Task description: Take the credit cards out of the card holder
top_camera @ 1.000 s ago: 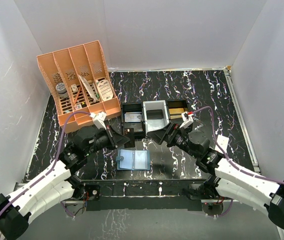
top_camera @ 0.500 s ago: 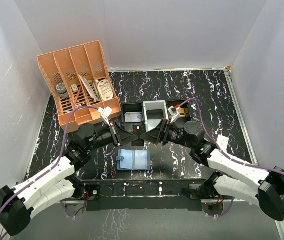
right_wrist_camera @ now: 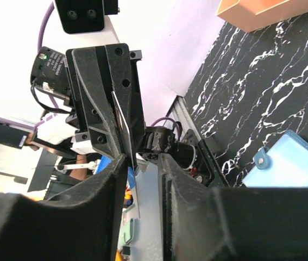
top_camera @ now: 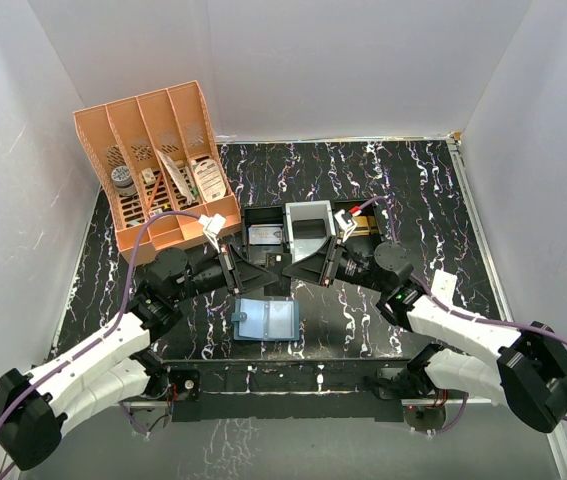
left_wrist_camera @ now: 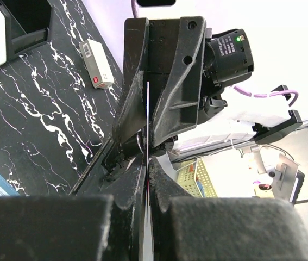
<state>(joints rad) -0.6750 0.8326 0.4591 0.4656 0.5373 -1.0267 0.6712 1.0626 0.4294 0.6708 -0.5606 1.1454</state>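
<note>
The teal-blue card holder (top_camera: 266, 320) lies open on the marbled table, light-blue inside up, also at the right edge of the right wrist view (right_wrist_camera: 292, 163). Above it the two grippers meet tip to tip. My left gripper (top_camera: 263, 270) (left_wrist_camera: 147, 163) is shut on a thin credit card (left_wrist_camera: 148, 109), seen edge-on as a pale line. The card's free end reaches between the fingers of my right gripper (top_camera: 301, 268) (right_wrist_camera: 143, 160). There the credit card (right_wrist_camera: 122, 119) rests against one finger, with a gap to the other, so the jaws stand narrowly open.
An orange slotted organizer (top_camera: 158, 165) stands at the back left. A black tray (top_camera: 263, 235), a white tray (top_camera: 310, 232) and another black tray (top_camera: 355, 215) sit in a row just behind the grippers. A small white box with a red mark (left_wrist_camera: 98, 64) lies on the table.
My right gripper has swung left to meet the left gripper, and its jaws have narrowed around the card's free end. The left gripper rose slightly, still holding the card.
</note>
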